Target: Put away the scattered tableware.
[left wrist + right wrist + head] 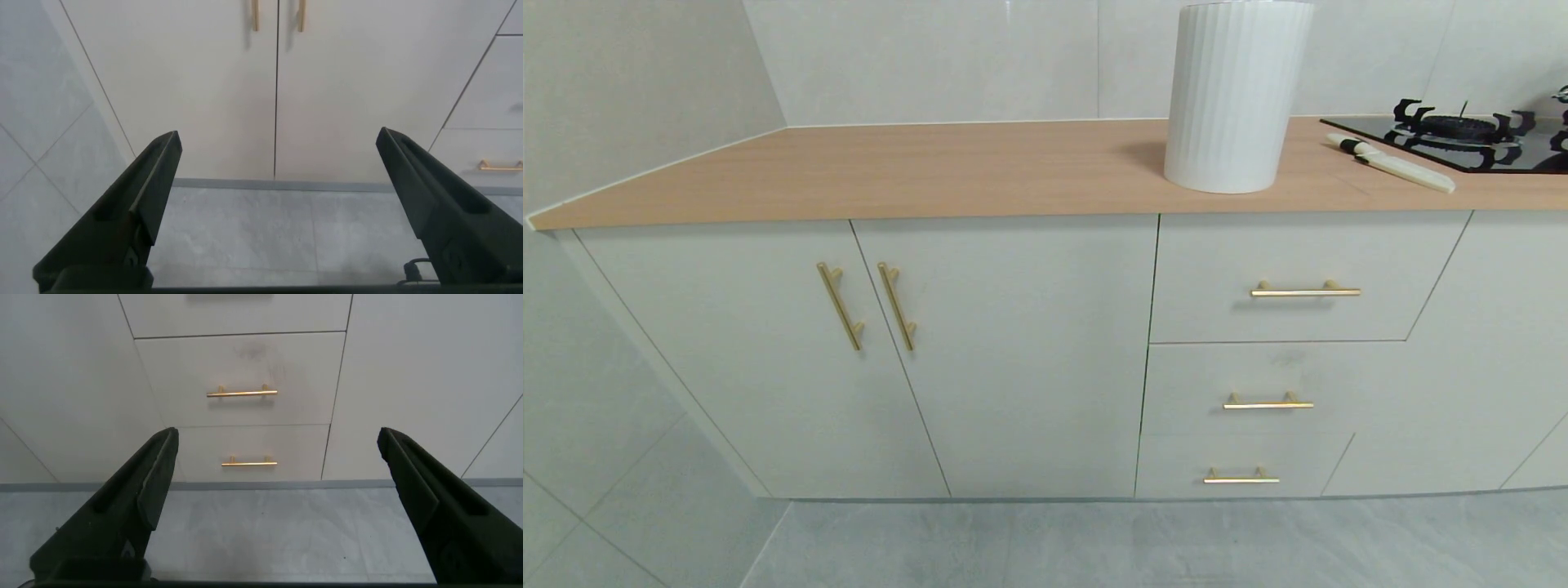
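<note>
Wooden surface [931,171] is carrying a white canister [1233,98] and knife [1392,163] beside the stove [1462,135]. Left gripper [278,137] is gaping wide facing doors [196,82]; right gripper [278,434], equally wide, is facing drawers [241,376].

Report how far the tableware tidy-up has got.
Done: nothing shows as put away; the drawers and cabinet doors are shut. In hand: nothing; the left gripper and right gripper are open and empty, low before the cabinet fronts. Left: the knife lies on the countertop beside the hob, right of the white canister, to be picked up and stowed.
</note>
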